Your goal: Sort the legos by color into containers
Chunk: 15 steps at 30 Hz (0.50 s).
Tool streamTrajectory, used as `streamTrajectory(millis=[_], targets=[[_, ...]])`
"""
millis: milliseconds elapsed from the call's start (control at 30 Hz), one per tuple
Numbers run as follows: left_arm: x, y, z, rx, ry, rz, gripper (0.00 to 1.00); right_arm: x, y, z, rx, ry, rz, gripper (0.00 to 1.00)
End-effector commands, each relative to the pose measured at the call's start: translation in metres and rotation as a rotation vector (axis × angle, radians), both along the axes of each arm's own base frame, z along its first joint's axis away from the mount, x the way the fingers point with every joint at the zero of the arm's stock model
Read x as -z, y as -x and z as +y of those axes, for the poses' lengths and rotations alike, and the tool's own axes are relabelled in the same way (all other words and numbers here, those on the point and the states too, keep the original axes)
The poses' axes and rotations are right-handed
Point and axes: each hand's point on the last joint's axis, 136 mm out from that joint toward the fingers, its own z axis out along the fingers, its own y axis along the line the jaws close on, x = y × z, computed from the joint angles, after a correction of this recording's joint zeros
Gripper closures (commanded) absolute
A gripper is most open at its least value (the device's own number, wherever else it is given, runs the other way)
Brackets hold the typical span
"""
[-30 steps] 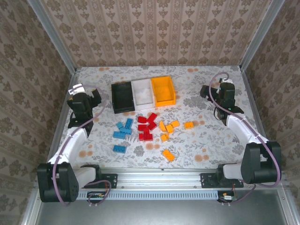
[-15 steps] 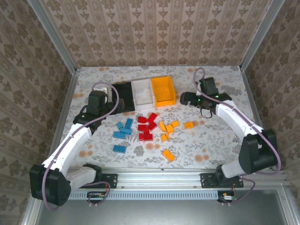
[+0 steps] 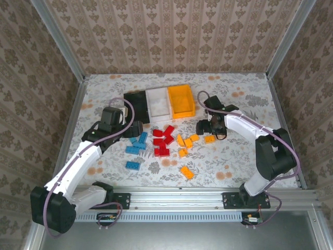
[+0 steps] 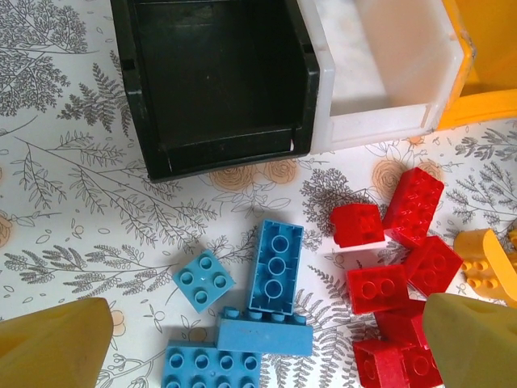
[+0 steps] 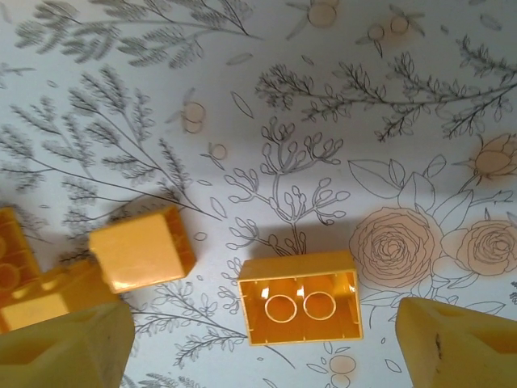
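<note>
The left gripper (image 3: 134,129) has swung in from the left edge of the table (image 3: 234,161) and hangs over the blue bricks (image 4: 275,267) before the black bin (image 3: 136,107), jaws wide, holding nothing. The red bricks (image 3: 162,140) and orange cluster (image 3: 188,143) lie unmoved, outside the bins (image 3: 167,104). The right gripper (image 5: 258,339) has come in from the right and straddles a lone orange brick (image 5: 299,297), fingers (image 5: 56,347) apart, not gripping it.
</note>
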Motion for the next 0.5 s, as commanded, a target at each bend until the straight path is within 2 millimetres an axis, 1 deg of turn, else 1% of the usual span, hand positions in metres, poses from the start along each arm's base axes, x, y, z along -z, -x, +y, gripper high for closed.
streamTrajectory(millis=[0, 333, 467], targets=[[0.006, 0.01, -0.002, 0.008, 0.017, 0.031, 0.0, 0.02, 0.012, -0.009, 0.004, 0.065, 0.074, 0.16], [0.006, 0.01, -0.002, 0.007, 0.028, 0.029, 0.0, 0.045, 0.007, -0.017, -0.006, 0.146, 0.129, 0.2], [0.005, 0.01, -0.002, 0.007, 0.034, 0.031, 0.0, 0.056, 0.005, -0.016, -0.01, 0.157, 0.154, 0.25]])
